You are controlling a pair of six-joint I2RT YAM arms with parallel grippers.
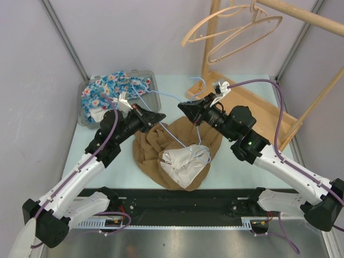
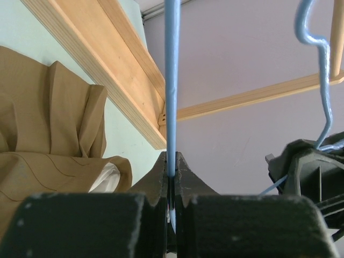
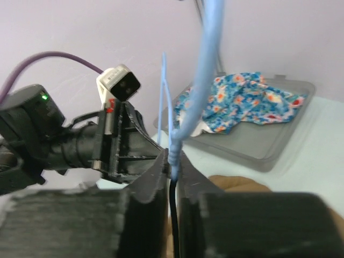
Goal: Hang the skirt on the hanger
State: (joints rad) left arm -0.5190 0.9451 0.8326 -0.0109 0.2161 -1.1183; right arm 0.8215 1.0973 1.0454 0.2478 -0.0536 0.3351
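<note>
A thin blue wire hanger [image 1: 166, 95] hangs in the air between both grippers, its hook [image 1: 199, 80] pointing toward the wooden rack. My left gripper [image 1: 161, 116] is shut on one wire of it, seen as the blue wire [image 2: 172, 80] pinched between the jaws [image 2: 171, 161]. My right gripper [image 1: 183, 106] is shut on the hanger near its twisted neck [image 3: 173, 158]. The brown skirt [image 1: 156, 145] lies crumpled on the table below them, with white lining [image 1: 185, 164] turned out. Part of the hanger's wire hangs above the skirt.
A grey tray [image 1: 153, 80] at the back left holds a floral cloth [image 1: 115, 88]. A wooden rack [image 1: 258, 107] stands at the back right, with wooden hangers [image 1: 231, 27] on its rail. Grey walls close both sides.
</note>
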